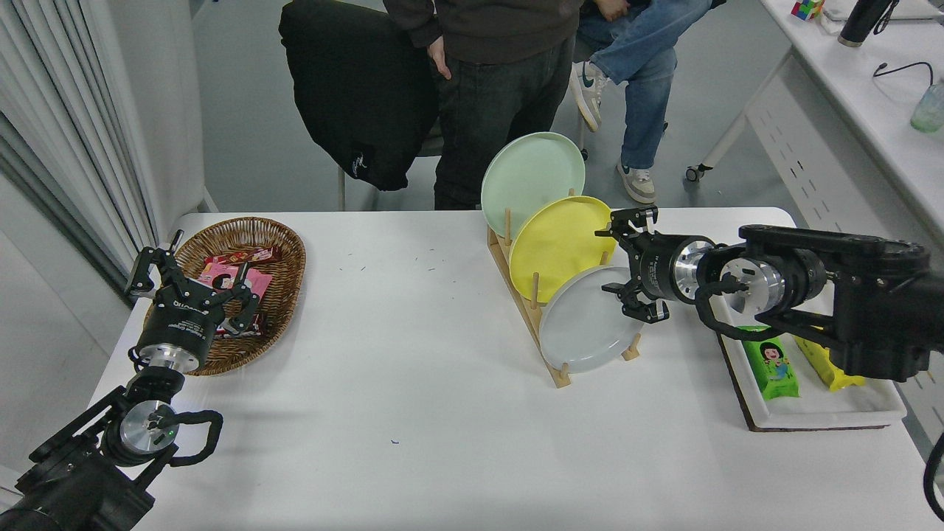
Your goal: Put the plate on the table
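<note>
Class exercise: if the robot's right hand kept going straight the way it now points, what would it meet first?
The right hand points left, open, toward the rack. First contact would probably be the upper right rim of the light-grey plate, though the yellow plate is close; depth is unclear.

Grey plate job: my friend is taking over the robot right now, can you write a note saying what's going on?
Right hand: open, at the upper right edge of the grey plate, not gripping it.
Left hand: open, parked over the basket at the table's left.
The grey plate stands upright in the front slot of the wooden rack, with the yellow plate and the green plate behind it.
Done: the right hand has reached the plate.
Left: close on its rim, lift it out of the rack, lay it flat on the table.
</note>
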### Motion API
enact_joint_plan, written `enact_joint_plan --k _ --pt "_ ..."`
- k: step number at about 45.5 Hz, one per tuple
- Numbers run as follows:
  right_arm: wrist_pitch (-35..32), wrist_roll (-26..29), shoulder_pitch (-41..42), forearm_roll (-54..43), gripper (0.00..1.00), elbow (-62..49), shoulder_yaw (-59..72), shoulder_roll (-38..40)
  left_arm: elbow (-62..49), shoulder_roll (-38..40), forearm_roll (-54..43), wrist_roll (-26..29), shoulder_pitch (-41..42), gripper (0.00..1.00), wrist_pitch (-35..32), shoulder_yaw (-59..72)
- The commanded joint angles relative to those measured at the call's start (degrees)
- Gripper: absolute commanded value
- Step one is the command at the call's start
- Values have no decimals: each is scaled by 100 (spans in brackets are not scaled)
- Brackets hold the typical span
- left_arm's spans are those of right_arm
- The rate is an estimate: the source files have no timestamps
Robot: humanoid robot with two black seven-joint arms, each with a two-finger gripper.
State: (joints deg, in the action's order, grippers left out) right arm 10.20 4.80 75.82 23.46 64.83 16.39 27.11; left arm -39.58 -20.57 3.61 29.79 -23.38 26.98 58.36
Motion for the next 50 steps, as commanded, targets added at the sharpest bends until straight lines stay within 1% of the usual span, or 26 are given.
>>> enact_joint_plan --k 1,4,8,10,11,25,33,35,39,41,45,50 --pt "17 100 -5 19 79 65 -30 5 -6 0 0 0 0 98 0 0" --pt "17 109 -5 71 78 91 -65 5 3 0 0 0 0 98 0 0" --pt "17 117 30 159 73 179 -92 31 3 0 0 0 0 98 0 0" --pt "17 144 47 159 65 197 -101 40 3 0 0 0 0 98 0 0" --pt "17 213 47 159 58 214 -109 57 3 0 0 0 0 98 0 0" --pt "35 223 38 116 52 188 -118 66 3 0 0 0 0 98 0 0" --pt "35 223 38 98 52 188 -153 66 3 0 0 0 0 98 0 0" --pt "35 223 38 98 49 188 -180 66 3 0 0 0 0 98 0 0" --pt "35 223 47 107 47 188 -180 75 3 0 0 0 0 98 0 0" --pt "35 223 56 107 43 188 -180 75 3 0 0 0 0 98 0 0" --pt "35 232 56 98 38 179 -180 84 3 0 0 0 0 98 0 0" --pt "35 249 56 80 38 179 -180 92 3 0 0 0 0 98 0 0"
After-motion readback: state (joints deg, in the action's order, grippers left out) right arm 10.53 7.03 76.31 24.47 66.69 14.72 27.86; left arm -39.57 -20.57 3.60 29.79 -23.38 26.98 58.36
